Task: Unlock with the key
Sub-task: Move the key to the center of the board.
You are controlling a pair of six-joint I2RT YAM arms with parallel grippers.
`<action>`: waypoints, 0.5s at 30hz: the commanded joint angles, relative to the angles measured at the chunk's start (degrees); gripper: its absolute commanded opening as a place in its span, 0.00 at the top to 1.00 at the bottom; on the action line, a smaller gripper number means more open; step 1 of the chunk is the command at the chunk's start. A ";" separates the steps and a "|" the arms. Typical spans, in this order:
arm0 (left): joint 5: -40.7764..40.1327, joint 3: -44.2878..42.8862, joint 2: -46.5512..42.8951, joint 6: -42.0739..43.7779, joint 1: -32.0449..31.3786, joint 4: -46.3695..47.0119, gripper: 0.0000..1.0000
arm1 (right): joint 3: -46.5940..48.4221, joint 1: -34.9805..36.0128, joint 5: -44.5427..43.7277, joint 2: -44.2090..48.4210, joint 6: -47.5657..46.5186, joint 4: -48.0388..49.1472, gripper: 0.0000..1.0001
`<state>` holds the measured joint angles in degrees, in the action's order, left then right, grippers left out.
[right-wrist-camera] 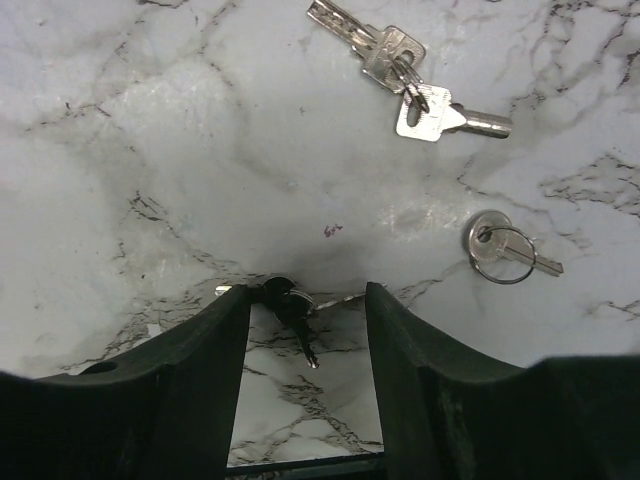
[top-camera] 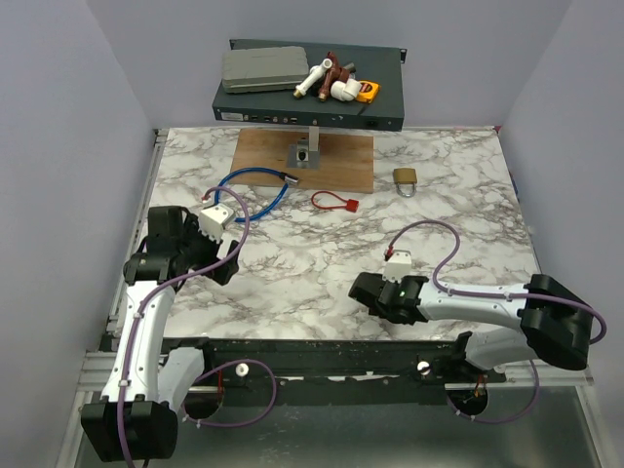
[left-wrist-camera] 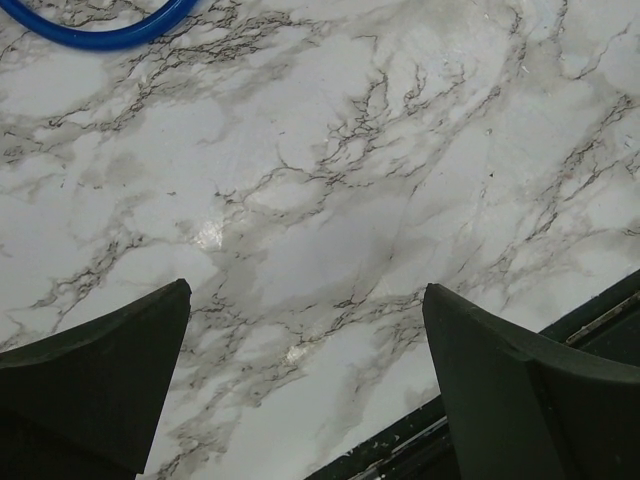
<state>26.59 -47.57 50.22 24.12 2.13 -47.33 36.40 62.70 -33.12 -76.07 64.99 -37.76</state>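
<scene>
The red loop strap (top-camera: 334, 202) lies on the marble table (top-camera: 292, 263) in front of the wooden board; its tiny key is too small to make out. The brass padlock (top-camera: 407, 178) lies to the strap's right. My right gripper (top-camera: 369, 291) is low over the marble near the front edge, well short of both. In the right wrist view it (right-wrist-camera: 307, 292) is open, with a small dark key on a ring (right-wrist-camera: 291, 305) lying between the fingers, close to the left fingertip (right-wrist-camera: 235, 310). My left gripper (top-camera: 226, 261) (left-wrist-camera: 306, 288) is open and empty above bare marble.
A bunch of silver keys (right-wrist-camera: 405, 75) and a single silver key on a ring (right-wrist-camera: 500, 250) lie ahead of the right gripper. A blue cable (top-camera: 255, 190) (left-wrist-camera: 100, 30) curls by the wooden board (top-camera: 341, 166), which carries a metal fixture (top-camera: 305, 154). A black box (top-camera: 283, 107) with parts stands behind it.
</scene>
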 commanded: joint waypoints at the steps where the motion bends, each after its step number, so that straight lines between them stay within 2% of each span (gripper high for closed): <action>1: 1.61 -2.00 -1.76 1.00 0.15 -2.32 0.02 | -1.37 0.35 1.43 -2.35 1.24 4.13 0.48; 4: 1.19 -2.20 -2.11 0.97 0.16 -2.80 0.01 | -1.72 0.32 1.52 -2.70 0.29 6.82 0.53; 8: 0.91 -2.10 -2.90 1.02 0.15 -3.12 0.01 | -0.72 0.41 2.26 -4.37 -1.49 8.82 0.73; 10: 0.63 -2.00 -3.28 0.97 0.15 -3.12 0.02 | -0.17 0.37 3.40 -5.40 -2.55 10.36 0.79; 15: -0.12 -2.00 -3.78 1.07 0.15 -3.07 0.01 | 3.22 0.35 4.60 -9.75 -6.01 15.04 0.84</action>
<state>26.57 -48.27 47.44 24.27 2.13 -49.52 37.80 62.67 -32.47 -81.06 61.60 -27.77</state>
